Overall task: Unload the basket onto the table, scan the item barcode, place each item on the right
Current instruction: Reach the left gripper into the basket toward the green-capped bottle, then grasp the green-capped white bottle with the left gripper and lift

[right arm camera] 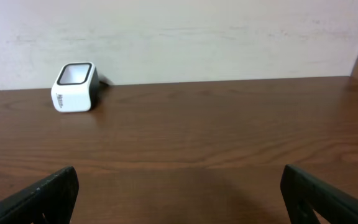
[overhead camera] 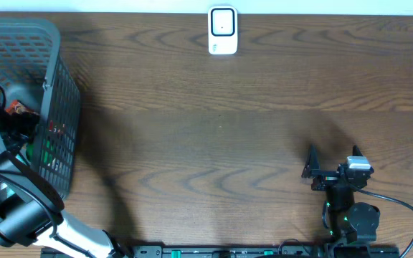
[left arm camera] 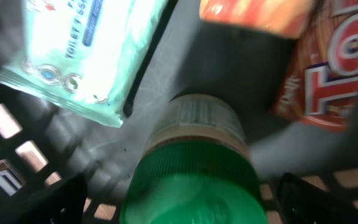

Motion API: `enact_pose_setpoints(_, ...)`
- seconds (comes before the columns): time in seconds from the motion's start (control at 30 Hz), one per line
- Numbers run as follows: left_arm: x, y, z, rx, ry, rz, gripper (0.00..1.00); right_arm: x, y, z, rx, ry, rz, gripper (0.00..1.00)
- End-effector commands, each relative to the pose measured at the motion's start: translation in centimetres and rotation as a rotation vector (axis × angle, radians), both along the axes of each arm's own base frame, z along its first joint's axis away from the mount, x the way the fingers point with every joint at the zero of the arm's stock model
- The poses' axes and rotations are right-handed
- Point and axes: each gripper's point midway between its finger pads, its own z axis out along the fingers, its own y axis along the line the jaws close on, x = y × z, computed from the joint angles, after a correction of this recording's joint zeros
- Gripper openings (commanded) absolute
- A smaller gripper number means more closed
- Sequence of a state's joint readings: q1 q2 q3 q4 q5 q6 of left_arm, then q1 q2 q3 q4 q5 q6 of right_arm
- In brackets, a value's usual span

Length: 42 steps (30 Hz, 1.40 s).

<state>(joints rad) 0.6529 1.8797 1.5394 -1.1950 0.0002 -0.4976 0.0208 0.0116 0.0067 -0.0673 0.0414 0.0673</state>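
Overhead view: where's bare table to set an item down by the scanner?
Bare wood spans the table between the basket and the right gripper, up to the scanner. Crowded: inside the basket, where the left gripper hovers over a green-capped bottle, wipes pack and red bag.

Green-capped bottle sits in basket; white scanner stands upright.

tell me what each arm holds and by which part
Nothing is held. The left fingers stand open astride the green-capped bottle; the right fingers are open over the table.
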Motion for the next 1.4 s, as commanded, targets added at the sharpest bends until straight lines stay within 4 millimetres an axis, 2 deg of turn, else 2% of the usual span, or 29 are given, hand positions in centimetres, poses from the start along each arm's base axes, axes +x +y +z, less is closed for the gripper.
enact_pose_setpoints(0.0, -1.0, -0.5, -1.9, -0.018, 0.036, 0.009, 0.98, 0.0, 0.0, 0.0, -0.005, -0.001, 0.000, 0.99)
enact_pose_setpoints(0.13, -1.4, -1.3, -3.8, -0.047, 0.036, 0.010, 0.98, 0.0, 0.0, 0.0, -0.005, -0.001, 0.000, 0.99)
enact_pose_setpoints(0.5, -2.6, -2.2, -5.9, -0.065, 0.061, 0.009, 1.00, 0.0, 0.0, 0.0, -0.005, -0.001, 0.000, 0.99)
enact_pose_setpoints(0.63, -2.4, -2.0, -6.0, -0.059, 0.054, 0.010, 0.83, 0.0, 0.0, 0.0, -0.005, -0.001, 0.000, 0.99)
enact_pose_setpoints(0.73, -2.3, -2.0, -6.0, -0.056, 0.051, 0.009, 0.77, 0.0, 0.0, 0.0, -0.005, -0.001, 0.000, 0.99)
enact_pose_setpoints(0.8, -2.2, -1.9, -5.9, -0.053, 0.047, 0.004, 0.71, 0.0, 0.0, 0.0, -0.005, -0.001, 0.000, 0.99)
enact_pose_setpoints(0.9, -2.0, -1.7, -5.5, -0.048, 0.039, -0.002, 0.67, 0.0, 0.0, 0.0, -0.005, -0.001, 0.000, 0.99)
enact_pose_setpoints(1.2, -1.0, -0.9, -2.7, -0.023, 0.006, -0.003, 0.65, 0.0, 0.0, 0.0, -0.005, -0.001, 0.000, 0.99)
enact_pose_setpoints(1.37, -0.6, -0.6, -0.1, 0.018, -0.047, -0.003, 0.65, 0.0, 0.0, 0.0, -0.005, -0.001, 0.000, 0.99)
